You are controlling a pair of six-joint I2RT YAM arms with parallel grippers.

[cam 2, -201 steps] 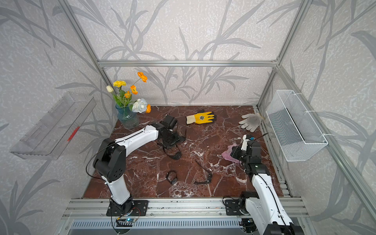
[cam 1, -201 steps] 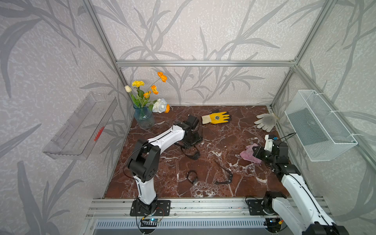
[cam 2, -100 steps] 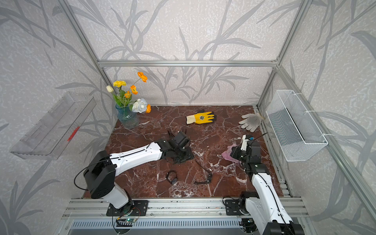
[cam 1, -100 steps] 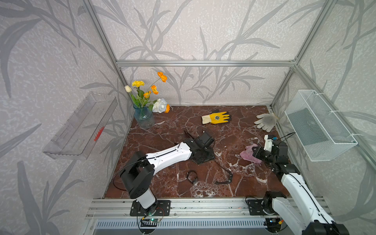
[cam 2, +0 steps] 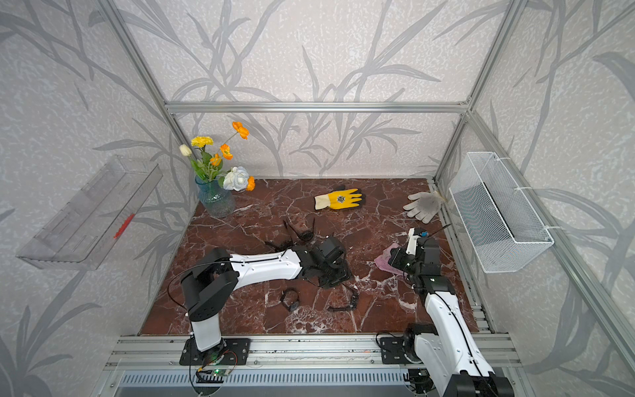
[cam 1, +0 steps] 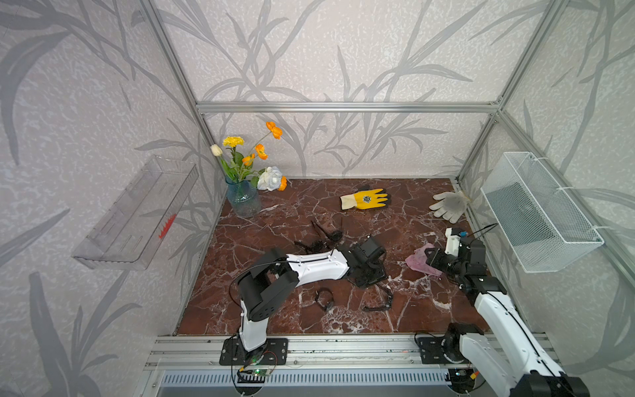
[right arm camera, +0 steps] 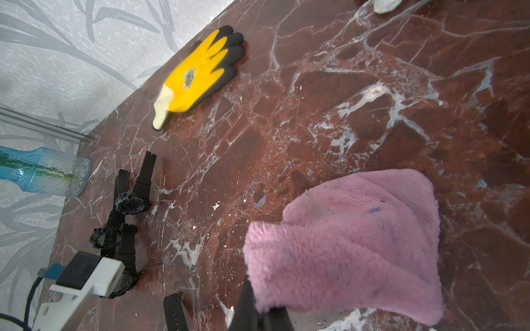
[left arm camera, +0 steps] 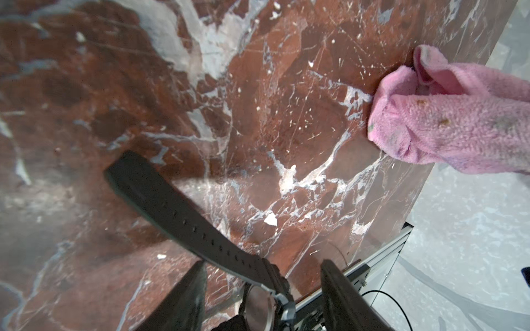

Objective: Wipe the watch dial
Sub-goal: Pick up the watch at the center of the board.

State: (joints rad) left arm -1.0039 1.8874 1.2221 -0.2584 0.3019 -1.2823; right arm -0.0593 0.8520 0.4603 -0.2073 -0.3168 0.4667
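Observation:
A black watch (left arm camera: 263, 303) lies on the marble table (cam 1: 275, 309) in the front middle, its strap (left arm camera: 177, 212) stretched away and a round grey side of its case showing. My left gripper (left arm camera: 262, 262) is open and straddles its case, with a gap on each side. Both top views show this gripper (cam 1: 369, 275) low over the watch (cam 1: 386, 298) (cam 2: 354, 299). At the right, my right gripper (right arm camera: 263, 312) is shut on a pink cloth (right arm camera: 344, 243) (cam 1: 420, 261) held up above the table.
Two more black watches (cam 1: 335, 235) (cam 1: 314, 245) lie behind the left arm, a third (cam 1: 324, 299) in front of it. At the back are a yellow glove (cam 1: 366, 198), a grey glove (cam 1: 448, 204) and a flower vase (cam 1: 243, 199). A wire basket (cam 1: 539, 213) hangs on the right wall.
The left arm swung from the watches at the back left forward to the watch in the front middle, and its jaws widened. The right arm and cloth stayed put.

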